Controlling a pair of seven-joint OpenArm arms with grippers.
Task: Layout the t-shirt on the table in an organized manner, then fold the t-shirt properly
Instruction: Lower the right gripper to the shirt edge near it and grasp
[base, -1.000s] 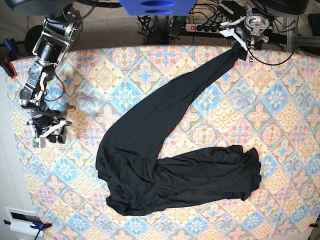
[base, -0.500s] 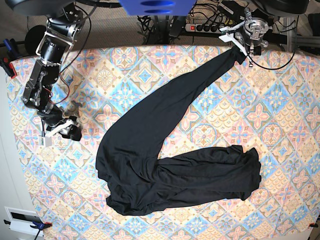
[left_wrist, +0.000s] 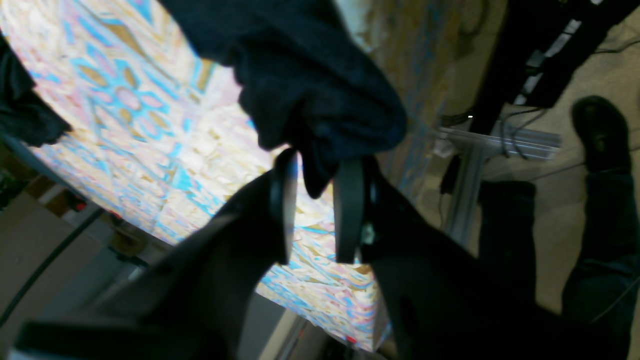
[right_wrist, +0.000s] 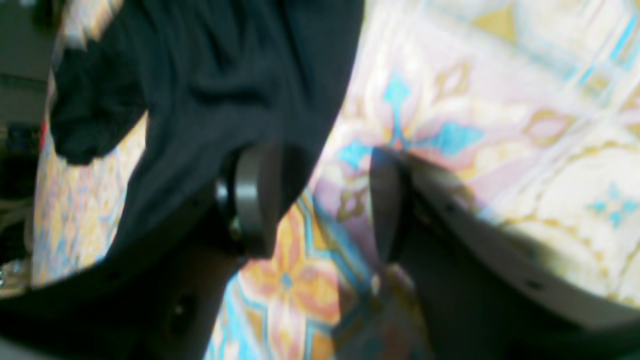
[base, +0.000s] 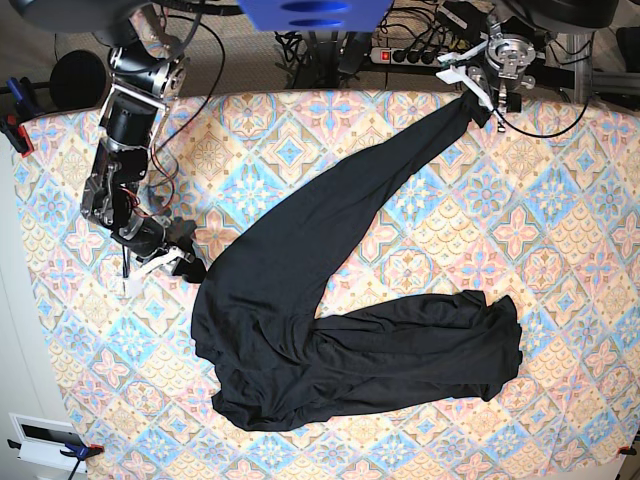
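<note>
The black t-shirt (base: 300, 330) lies crumpled on the patterned table (base: 560, 220), its body bunched at front centre and one long sleeve stretched to the far right corner. My left gripper (base: 482, 92) is at that sleeve's end. In the left wrist view its jaws stand slightly parted, left gripper (left_wrist: 317, 167) open, with the tip of the t-shirt (left_wrist: 310, 75) hanging loosely between them. My right gripper (base: 180, 262) sits low beside the shirt's left edge. Seen from the right wrist, the right gripper (right_wrist: 320, 160) is open over the table (right_wrist: 500, 100), one finger at the edge of the t-shirt (right_wrist: 225, 65).
A power strip (base: 405, 55) and cables lie behind the table's far edge. A person's leg and shoe (left_wrist: 600, 135) and an aluminium frame (left_wrist: 500, 140) stand past the far right corner. Clamps (base: 15, 130) grip the left edge. A white box (base: 40, 435) sits at front left.
My right arm has swung from the table's left side rightward to the shirt's left edge. The left gripper's jaws have parted at the sleeve end. The shirt has not shifted.
</note>
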